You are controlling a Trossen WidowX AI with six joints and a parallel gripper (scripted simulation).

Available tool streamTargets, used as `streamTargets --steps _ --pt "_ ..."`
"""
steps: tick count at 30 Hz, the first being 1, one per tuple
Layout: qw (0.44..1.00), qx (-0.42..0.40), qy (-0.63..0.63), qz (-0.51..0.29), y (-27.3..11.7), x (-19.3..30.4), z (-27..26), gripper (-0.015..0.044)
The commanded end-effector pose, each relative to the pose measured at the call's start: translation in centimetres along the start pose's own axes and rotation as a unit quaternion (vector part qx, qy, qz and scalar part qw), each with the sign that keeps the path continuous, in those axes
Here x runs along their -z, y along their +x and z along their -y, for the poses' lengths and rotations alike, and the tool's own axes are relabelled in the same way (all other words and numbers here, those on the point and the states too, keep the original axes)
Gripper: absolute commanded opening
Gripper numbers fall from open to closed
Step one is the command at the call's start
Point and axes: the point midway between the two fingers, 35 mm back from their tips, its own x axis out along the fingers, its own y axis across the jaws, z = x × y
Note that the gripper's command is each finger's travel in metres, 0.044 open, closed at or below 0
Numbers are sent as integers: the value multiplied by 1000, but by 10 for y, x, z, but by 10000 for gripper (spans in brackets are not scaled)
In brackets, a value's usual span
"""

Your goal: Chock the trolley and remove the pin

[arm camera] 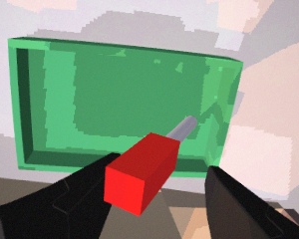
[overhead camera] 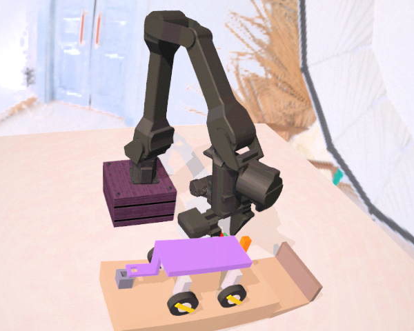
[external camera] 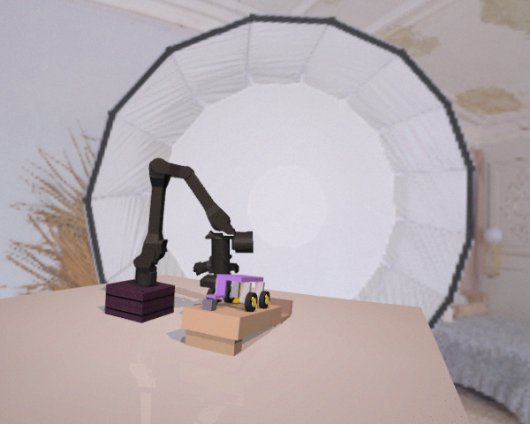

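Observation:
My gripper (overhead camera: 224,233) (arm camera: 163,168) is open behind the trolley, low over the green tray (arm camera: 13,100). The stop pin lies tilted between the parted fingers, its red head (arm camera: 140,169) near the left finger and its grey shaft (arm camera: 183,128) pointing over the tray's right part. Whether the pin touches the tray floor cannot be told. The purple trolley (overhead camera: 203,254) (external camera: 240,277) stands on the ramp (overhead camera: 143,316) (external camera: 210,319). Its tongue hole shows no pin. The chock's orange handle (overhead camera: 245,243) stands behind the deck's downhill end; its yellow body (external camera: 236,299) shows near a far wheel. Contact is unclear.
A grey block (overhead camera: 124,281) (external camera: 209,304) sits under the tongue at the uphill end. A brown end board (overhead camera: 299,272) closes the ramp's downhill end. The arm stands on a dark purple box (overhead camera: 143,209) (external camera: 140,303) behind the ramp to the left.

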Motion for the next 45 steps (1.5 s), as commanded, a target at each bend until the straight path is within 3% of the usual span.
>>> streamTargets --steps 1,45 --pt "1000 2 -1 4 2 -2 -2 190" --pt "1000 1 -1 3 7 3 -22 190"
